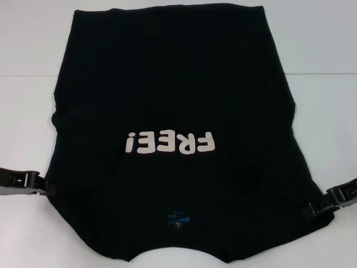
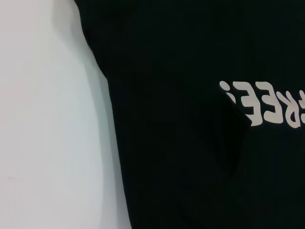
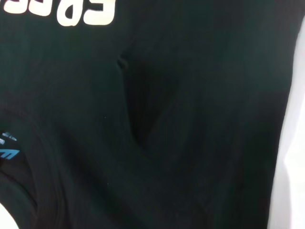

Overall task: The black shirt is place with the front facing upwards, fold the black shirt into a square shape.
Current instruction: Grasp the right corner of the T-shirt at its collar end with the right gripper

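From the head view, the black shirt (image 1: pixel 167 111) lies spread front up on a smooth white surface (image 1: pixel 323 111), collar toward the robot and hem at the far end. The cloth is soft and matte, almost flat, with faint ripples near the shoulders. Its sides run fairly straight, so the sleeves appear tucked in and the outline is a tall, rough rectangle. Chunky white letters (image 1: pixel 170 143) reading "FREE!" sit upside down across the chest, and a small blue label (image 1: pixel 177 216) shows just inside the curved neckline. The left gripper (image 1: pixel 49 190), hard black plastic and metal, meets the shirt's left edge near the shoulder. The right gripper (image 1: pixel 308 211) does the same at the right edge. Each one's tips merge with the dark cloth, so I cannot tell whether either pair of jaws is apart or together.

In the left wrist view, the shirt (image 2: pixel 190 143) fills most of the picture, its edge curving gently against the pale surface (image 2: pixel 47 119). Part of the white lettering (image 2: pixel 262 105) shows, and a soft fold dents the fabric beside it.

In the right wrist view, the shirt (image 3: pixel 190 143) again covers nearly everything. A long pocket-like crease (image 3: pixel 143 105) sinks into the cloth below the letters (image 3: pixel 86 12). The blue label (image 3: pixel 9 152) and ribbed collar (image 3: pixel 28 191) sit at one side, a strip of white surface (image 3: pixel 293 167) at the other.
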You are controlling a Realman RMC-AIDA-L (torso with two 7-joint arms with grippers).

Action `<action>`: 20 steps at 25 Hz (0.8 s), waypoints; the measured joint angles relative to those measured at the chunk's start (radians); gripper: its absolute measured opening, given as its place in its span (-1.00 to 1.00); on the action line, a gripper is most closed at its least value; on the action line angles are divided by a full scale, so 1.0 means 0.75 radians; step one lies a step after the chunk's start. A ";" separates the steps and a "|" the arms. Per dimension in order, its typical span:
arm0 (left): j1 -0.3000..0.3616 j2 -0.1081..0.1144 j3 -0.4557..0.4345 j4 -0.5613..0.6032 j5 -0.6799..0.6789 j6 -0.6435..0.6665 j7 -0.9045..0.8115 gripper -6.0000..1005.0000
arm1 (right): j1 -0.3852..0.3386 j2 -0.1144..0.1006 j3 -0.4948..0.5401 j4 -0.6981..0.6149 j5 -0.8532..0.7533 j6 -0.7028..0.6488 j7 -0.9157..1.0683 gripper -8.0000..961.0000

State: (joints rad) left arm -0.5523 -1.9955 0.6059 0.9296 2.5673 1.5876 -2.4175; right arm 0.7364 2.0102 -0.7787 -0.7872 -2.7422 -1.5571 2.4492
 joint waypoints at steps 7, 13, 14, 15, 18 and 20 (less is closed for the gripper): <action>-0.004 0.000 0.000 0.000 0.000 0.002 0.000 -0.91 | 0.008 0.005 0.001 0.006 0.001 -0.003 -0.004 0.65; -0.004 0.006 0.000 0.000 0.001 0.002 -0.001 -0.91 | 0.012 0.011 0.001 0.010 0.003 -0.012 -0.006 0.65; -0.004 0.007 0.000 0.000 0.001 0.002 -0.002 -0.91 | 0.012 0.011 0.001 0.010 0.003 -0.013 -0.006 0.65; -0.004 0.007 0.000 0.000 0.001 0.002 -0.002 -0.91 | 0.012 0.011 0.001 0.010 0.003 -0.013 -0.006 0.65; -0.005 0.009 0.000 0.000 0.001 0.002 -0.003 -0.91 | 0.013 0.011 -0.001 0.011 0.000 -0.016 -0.007 0.65; -0.006 0.010 0.000 0.000 0.001 0.002 -0.004 -0.91 | 0.014 0.010 -0.005 0.011 -0.001 -0.021 -0.007 0.65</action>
State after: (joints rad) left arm -0.5565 -1.9878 0.6060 0.9296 2.5679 1.5889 -2.4204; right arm 0.7467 2.0178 -0.7823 -0.7792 -2.7430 -1.5732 2.4437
